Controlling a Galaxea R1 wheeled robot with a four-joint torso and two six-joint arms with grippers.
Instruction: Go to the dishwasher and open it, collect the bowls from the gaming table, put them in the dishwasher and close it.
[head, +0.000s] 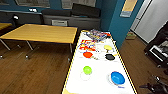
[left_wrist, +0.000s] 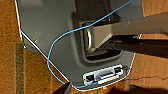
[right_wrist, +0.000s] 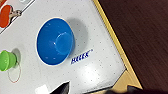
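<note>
The gaming table (head: 100, 82), with a glossy white top and yellow sides, runs away from me in the head view. On it sit a lime green bowl (head: 87, 70), an orange-red paddle (head: 87, 54), a pale yellow paddle (head: 108, 47), a black paddle (head: 109, 57) and, nearest, a blue bowl (head: 117, 78). My right gripper (right_wrist: 97, 90) hangs open above the table's near corner (right_wrist: 100, 32), apart from the blue bowl (right_wrist: 55, 41); the green bowl (right_wrist: 7, 60) lies beyond it. My left gripper (left_wrist: 98, 90) is open over my own grey base. The dishwasher is out of view.
A plain yellow-topped table (head: 40, 32) stands left of the gaming table, with wood floor (head: 37, 70) between them. A colourful heap (head: 96, 34) lies at the gaming table's far end. A dark bench (head: 72, 15) and a teal wall (head: 115, 17) close the back. Dark equipment (head: 157, 47) stands at the right.
</note>
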